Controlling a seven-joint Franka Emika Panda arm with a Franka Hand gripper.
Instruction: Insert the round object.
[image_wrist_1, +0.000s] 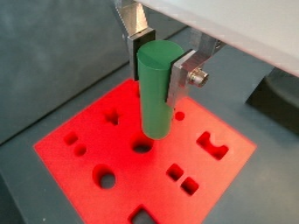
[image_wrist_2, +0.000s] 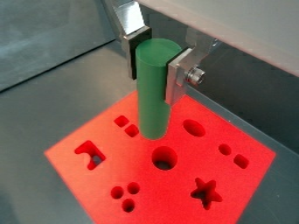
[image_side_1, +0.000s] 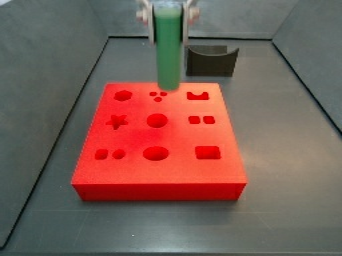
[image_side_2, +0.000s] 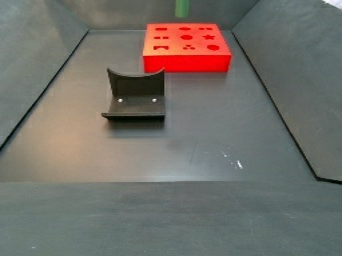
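Above red block (image_side_1: 160, 135): gripper (image_wrist_1: 163, 59) hovering.
Grip: clamping green peg (image_wrist_1: 156, 87), holding upright for insertion.
Aim: lining up over round hole (image_wrist_2: 165, 158).

Matte green plastic is seen on the peg (image_wrist_1: 156, 87) — held above the block by the gripper (image_wrist_1: 163, 57), its dark-padded silver metal fingers (image_wrist_1: 186, 74) closed on it; the red block (image_side_1: 160, 140) looks smooth.

Gripper (image_wrist_1: 156, 59): two flat silver plate fingers (image_wrist_1: 181, 74), dark pad on the inner face of each. A silver screw (image_wrist_1: 198, 78) with a washer sits on the outer side of one finger. Pale grey-white housing (image_wrist_1: 233, 26) above, straight-edged, in both wrist views.
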